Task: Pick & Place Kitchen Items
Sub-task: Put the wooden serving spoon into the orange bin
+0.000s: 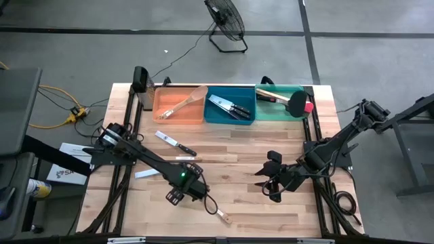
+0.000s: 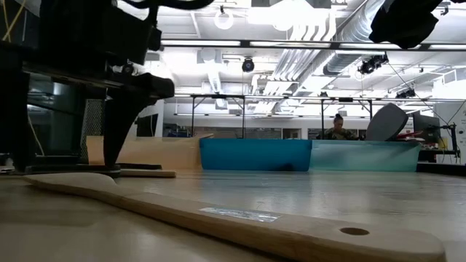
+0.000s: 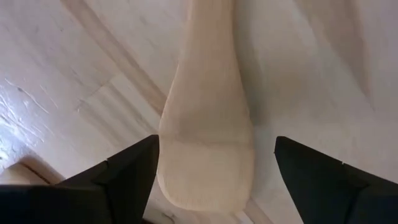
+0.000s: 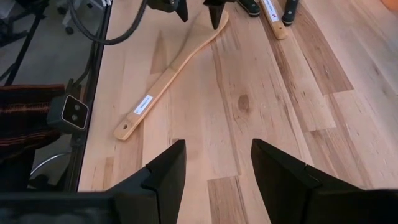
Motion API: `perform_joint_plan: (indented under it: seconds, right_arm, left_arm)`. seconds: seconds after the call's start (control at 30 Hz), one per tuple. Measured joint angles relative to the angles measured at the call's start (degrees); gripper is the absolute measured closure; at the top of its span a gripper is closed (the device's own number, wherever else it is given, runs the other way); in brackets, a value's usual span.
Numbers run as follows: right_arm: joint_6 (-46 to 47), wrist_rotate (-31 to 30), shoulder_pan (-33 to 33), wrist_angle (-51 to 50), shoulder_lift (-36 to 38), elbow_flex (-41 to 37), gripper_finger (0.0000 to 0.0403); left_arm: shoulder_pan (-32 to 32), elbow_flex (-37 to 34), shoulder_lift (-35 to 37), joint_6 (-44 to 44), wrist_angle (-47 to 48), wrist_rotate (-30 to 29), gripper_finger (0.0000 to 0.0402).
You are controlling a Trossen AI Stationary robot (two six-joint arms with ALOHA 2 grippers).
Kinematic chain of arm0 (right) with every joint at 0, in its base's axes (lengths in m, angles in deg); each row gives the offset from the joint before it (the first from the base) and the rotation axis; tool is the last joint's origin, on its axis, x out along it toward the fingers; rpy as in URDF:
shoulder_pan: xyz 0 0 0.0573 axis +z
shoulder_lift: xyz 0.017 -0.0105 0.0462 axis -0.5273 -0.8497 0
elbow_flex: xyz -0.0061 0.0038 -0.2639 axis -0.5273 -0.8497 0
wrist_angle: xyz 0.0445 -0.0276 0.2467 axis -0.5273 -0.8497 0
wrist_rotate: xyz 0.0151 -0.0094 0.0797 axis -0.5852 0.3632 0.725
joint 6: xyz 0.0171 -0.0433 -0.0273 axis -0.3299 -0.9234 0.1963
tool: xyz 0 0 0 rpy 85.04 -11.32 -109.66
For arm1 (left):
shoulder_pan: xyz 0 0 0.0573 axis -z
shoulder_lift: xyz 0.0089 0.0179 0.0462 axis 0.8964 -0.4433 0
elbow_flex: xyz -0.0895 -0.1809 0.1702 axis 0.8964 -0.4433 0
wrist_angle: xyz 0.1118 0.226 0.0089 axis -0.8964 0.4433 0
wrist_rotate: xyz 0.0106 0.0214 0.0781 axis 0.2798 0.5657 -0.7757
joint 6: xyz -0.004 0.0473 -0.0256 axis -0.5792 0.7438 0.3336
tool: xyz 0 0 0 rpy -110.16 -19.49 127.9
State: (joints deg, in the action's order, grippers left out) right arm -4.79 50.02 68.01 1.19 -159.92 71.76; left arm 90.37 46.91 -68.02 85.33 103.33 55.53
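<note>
A pale wooden spatula [image 1: 215,210] lies flat near the table's near edge, its holed handle end [image 2: 354,231] pointing toward the near right. My left gripper [image 3: 214,168] is open and points down over the spatula's flat blade [image 3: 205,155], one finger on each side, low at the table top [image 2: 69,156]. My right gripper [image 1: 266,181] hangs open over bare table to the right of the spatula, and the right wrist view shows the whole spatula [image 4: 168,74] ahead of it. A black-handled knife [image 1: 175,143] lies on the table farther back. My left gripper comes from above, fingers across the spatula's blade [image 3: 186,186], which lies flat on the table. One fingertip [image 3: 140,162] stands right at the blade's edge and the other [image 3: 298,162] stands well clear. Whether the near one touches the wood, I cannot tell.
Three bins stand in a row at the far edge: orange [image 1: 163,116] with a wooden spoon, blue [image 1: 211,116] with knives, green [image 1: 268,112] with black- and red-headed turners. A pale flat piece [image 1: 146,173] lies beside the left arm. A person sits in the room behind.
</note>
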Motion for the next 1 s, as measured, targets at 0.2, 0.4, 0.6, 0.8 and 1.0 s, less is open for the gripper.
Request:
perform_joint_plan:
  seconds: [0.2, 0.4, 0.6, 0.8, 1.0]
  right_arm:
    - [0.0, 0.0, 0.6, -0.2, 0.0, 0.0, 0.0229]
    - [0.0, 0.0, 1.0, -0.7, 0.0, 0.0, 0.0229]
    - [0.0, 0.0, 1.0, -0.7, 0.0, 0.0, 0.0229]
    - [0.0, 0.0, 1.0, -0.7, 0.0, 0.0, 0.0229]
    - [0.0, 0.0, 1.0, -1.0, 0.0, 0.0, 0.0229]
  left_arm:
    - [-1.0, 0.0, 0.0, -0.2, 0.3, -0.2, 0.0086]
    - [-2.0, 0.0, 0.0, -1.1, 1.9, 0.6, 0.0086]
    - [-2.0, 0.0, 0.0, -1.5, 1.7, 3.5, 0.0086]
    - [-2.0, 0.0, 0.0, -2.6, 1.8, 4.5, 0.0081]
    - [-2.0, 0.0, 0.0, -2.3, 1.8, 4.8, 0.0057]
